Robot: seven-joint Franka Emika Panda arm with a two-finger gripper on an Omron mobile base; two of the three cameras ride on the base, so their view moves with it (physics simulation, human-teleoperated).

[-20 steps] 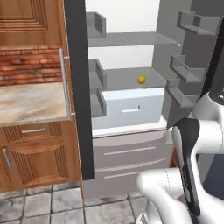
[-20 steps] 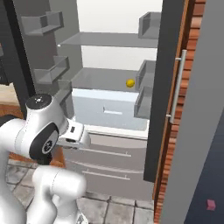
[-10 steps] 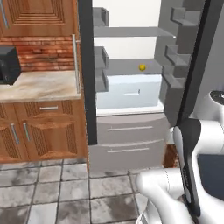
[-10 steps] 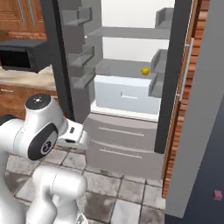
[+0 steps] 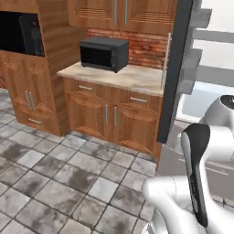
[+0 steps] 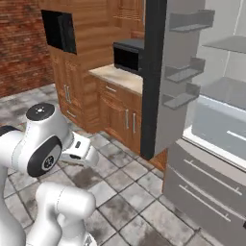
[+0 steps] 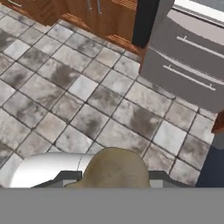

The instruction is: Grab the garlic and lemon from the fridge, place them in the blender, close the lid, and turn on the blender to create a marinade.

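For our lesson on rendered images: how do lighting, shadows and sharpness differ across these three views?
Left base view: flat, even light, soft focus, no glare on the microwave. Right base view: the fridge interior looks brightest and the brick wall dimmer. Hand view: floor tiles sharp, the tan lump at the bottom blurred.

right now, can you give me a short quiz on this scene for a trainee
1. True or false: the fridge door stands open.
2. What sits on the counter beside the fridge? A) a blender B) a black microwave C) a kettle
3. In the hand view, what pale tan, rounded thing sits in the gripper?

Key
1. True: the shelves and door bins are in plain sight.
2. B
3. The garlic, held over the tiled floor.
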